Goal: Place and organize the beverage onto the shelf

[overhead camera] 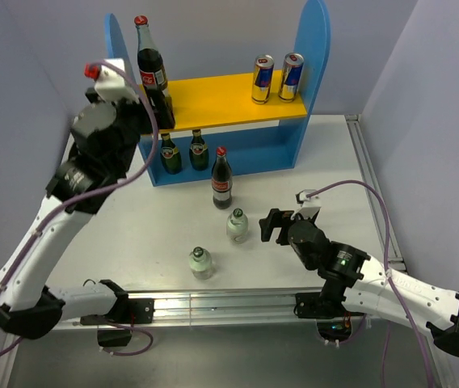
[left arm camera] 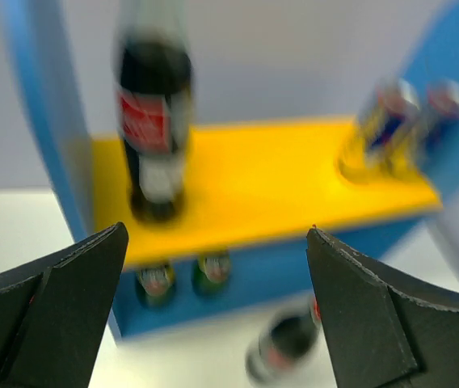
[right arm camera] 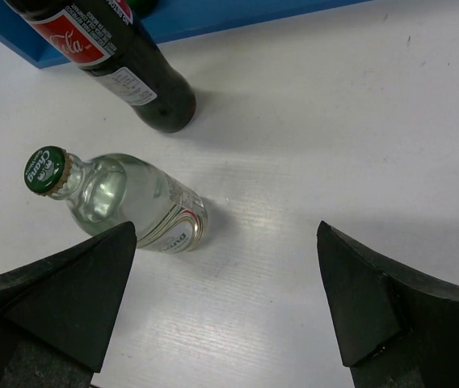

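White table [overhead camera: 334,162] holds the shelf [overhead camera: 221,97]. Left gripper [left arm camera: 217,234] hangs before the shelf's left end, jaws wide apart. One cola [overhead camera: 150,77] stands on the shelf, left end. Another cola [overhead camera: 221,184] and two clear bottles [overhead camera: 201,263] [overhead camera: 237,225] stand before the shelf. Two cans [overhead camera: 262,79] [overhead camera: 291,77] sit on its right end. Right gripper [right arm camera: 225,230] is before the shelf, jaws apart.

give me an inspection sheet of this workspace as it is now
surface: white table, no spills seen
job's things: shelf holds one cola and two cans on top, two green bottles below; second cola and two clear bottles stand on the table
clutter: nothing seen
grippers: left gripper open, empty, facing shelf; right gripper open, empty, by a clear bottle
cables: purple cables loop off both arms
surroundings: grey walls
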`<state>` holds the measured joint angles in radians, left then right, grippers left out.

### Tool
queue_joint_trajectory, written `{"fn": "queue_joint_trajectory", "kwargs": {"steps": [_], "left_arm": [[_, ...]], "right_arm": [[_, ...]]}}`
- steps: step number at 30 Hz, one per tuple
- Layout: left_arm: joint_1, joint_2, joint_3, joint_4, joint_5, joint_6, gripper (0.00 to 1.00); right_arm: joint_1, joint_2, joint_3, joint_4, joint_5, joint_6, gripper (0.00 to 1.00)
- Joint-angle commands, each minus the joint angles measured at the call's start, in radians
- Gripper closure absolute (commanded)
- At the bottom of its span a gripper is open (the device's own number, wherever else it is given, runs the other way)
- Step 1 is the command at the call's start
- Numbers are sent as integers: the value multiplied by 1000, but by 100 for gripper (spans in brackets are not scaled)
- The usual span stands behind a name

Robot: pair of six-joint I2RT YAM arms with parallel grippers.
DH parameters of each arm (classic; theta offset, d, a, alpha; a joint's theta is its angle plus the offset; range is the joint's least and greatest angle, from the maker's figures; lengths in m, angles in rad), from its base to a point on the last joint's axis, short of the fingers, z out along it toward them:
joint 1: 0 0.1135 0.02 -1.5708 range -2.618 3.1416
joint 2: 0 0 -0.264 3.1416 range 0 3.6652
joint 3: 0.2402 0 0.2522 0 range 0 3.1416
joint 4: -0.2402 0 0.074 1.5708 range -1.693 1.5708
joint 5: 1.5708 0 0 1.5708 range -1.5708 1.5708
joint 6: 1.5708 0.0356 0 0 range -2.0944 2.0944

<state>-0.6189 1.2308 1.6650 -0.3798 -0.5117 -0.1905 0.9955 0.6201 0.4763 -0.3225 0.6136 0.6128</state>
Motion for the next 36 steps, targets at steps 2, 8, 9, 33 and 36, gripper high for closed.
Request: {"fn": "queue_joint_trajectory", "kwargs": {"steps": [2,8,9,33,36], "left_arm": [[-83,-108,-264,-24,120,-95,1],[-186,-201,-678,260,194,-259,1],[-196,-195,-715,290,199,-270,1],[-271,214,-815,729,115,-256,1],[-271,240,-814,760,81,-238,2]], "right_arm": [[5,4,2,22,32,13,0],[5,4,2,20,35,18,0],[6,4,-1,20,35,16,0],[5,-31,-13,28,17,13,0],[5,-33,-15,31,11,13,0]]}}
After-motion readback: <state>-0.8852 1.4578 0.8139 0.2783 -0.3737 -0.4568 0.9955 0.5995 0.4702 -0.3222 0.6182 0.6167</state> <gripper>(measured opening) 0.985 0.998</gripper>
